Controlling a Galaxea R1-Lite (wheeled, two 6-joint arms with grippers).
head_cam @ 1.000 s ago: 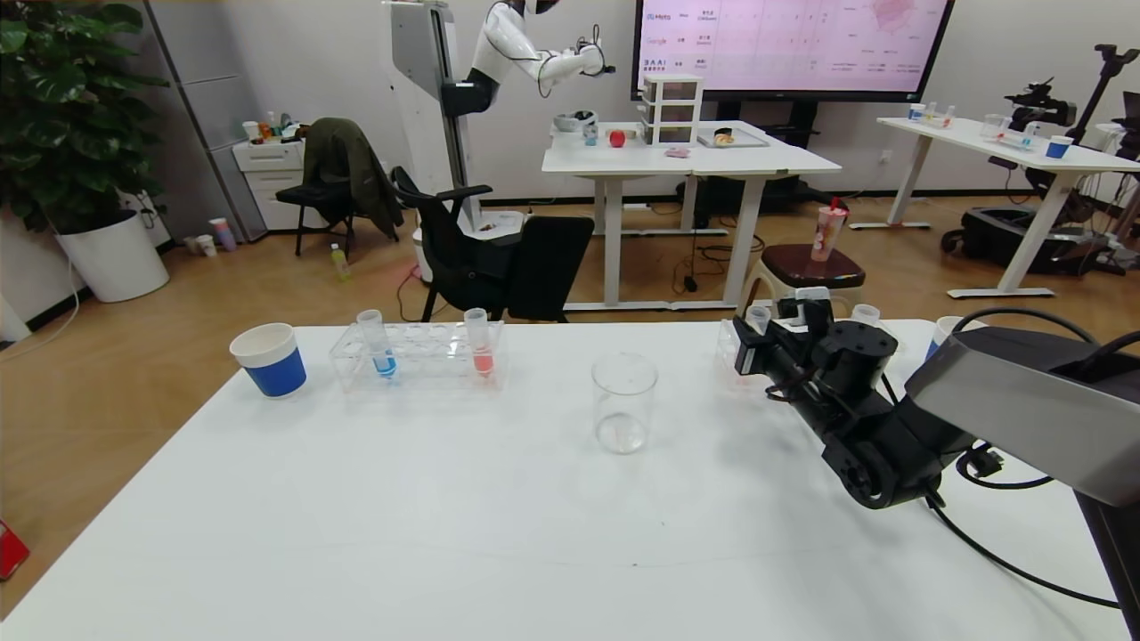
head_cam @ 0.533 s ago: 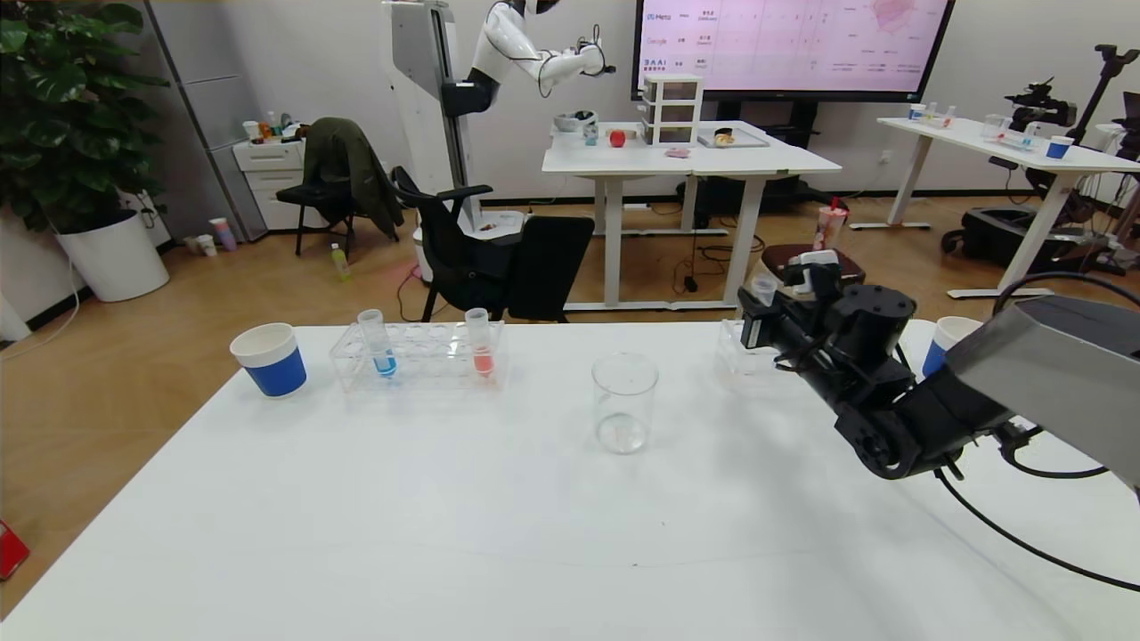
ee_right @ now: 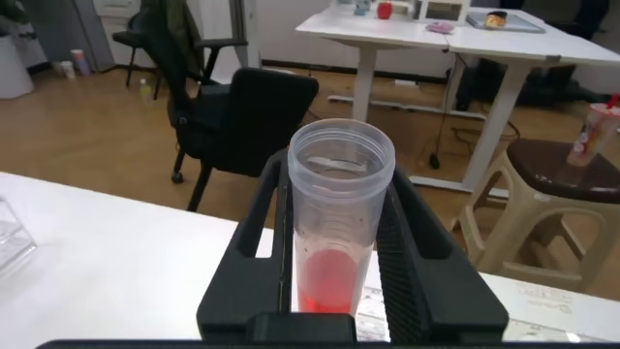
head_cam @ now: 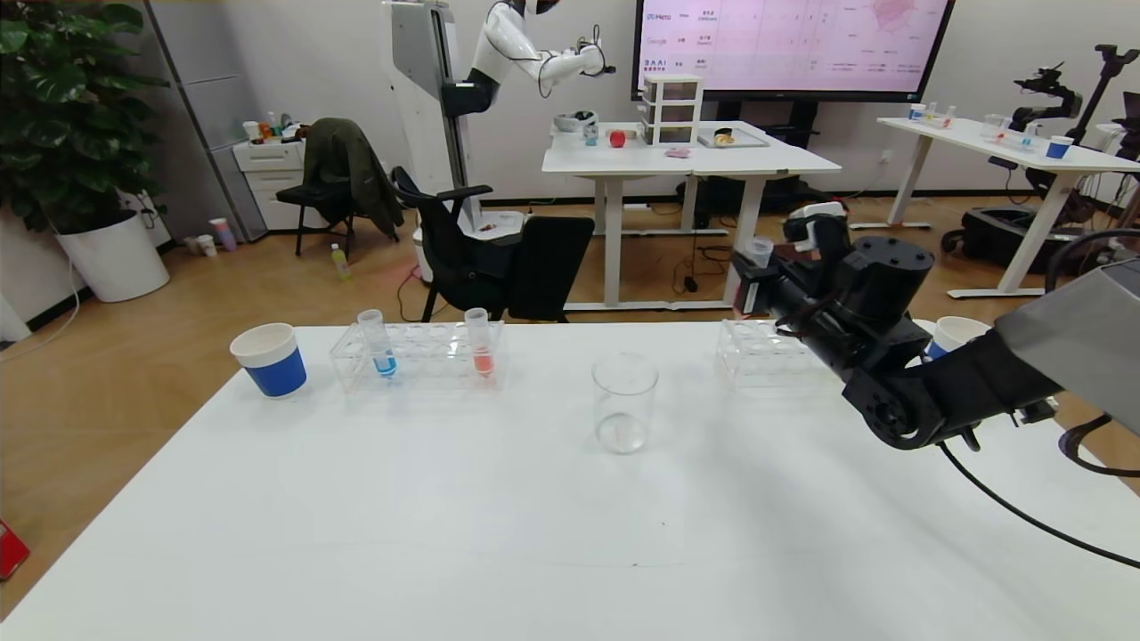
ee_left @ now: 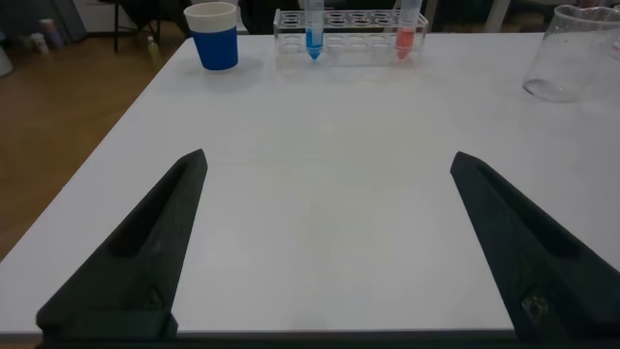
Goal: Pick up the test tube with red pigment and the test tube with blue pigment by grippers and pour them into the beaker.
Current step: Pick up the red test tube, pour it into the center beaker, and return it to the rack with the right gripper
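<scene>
My right gripper (head_cam: 759, 278) is shut on the test tube with red pigment (head_cam: 759, 252) and holds it upright, high above the right clear rack (head_cam: 770, 363). In the right wrist view the tube (ee_right: 339, 233) stands between the gripper's (ee_right: 336, 194) jaws, vivid red liquid at its bottom. The test tube with blue pigment (head_cam: 381, 343) stands in the left clear rack (head_cam: 427, 361), also in the left wrist view (ee_left: 313, 29). The beaker (head_cam: 624, 402) stands at the table's middle, seemingly empty. My left gripper (ee_left: 327, 252) is open and empty, low over the table's near side.
A tube with paler salmon-red liquid (head_cam: 481, 345) stands in the left rack. Blue-sleeved paper cups stand at far left (head_cam: 270, 359) and far right (head_cam: 951, 336). A black chair (head_cam: 499, 258) and a stool are beyond the table's far edge.
My right gripper has risen with the red tube, lifting it out of the right rack and well above it. The beaker and left rack have not moved.
</scene>
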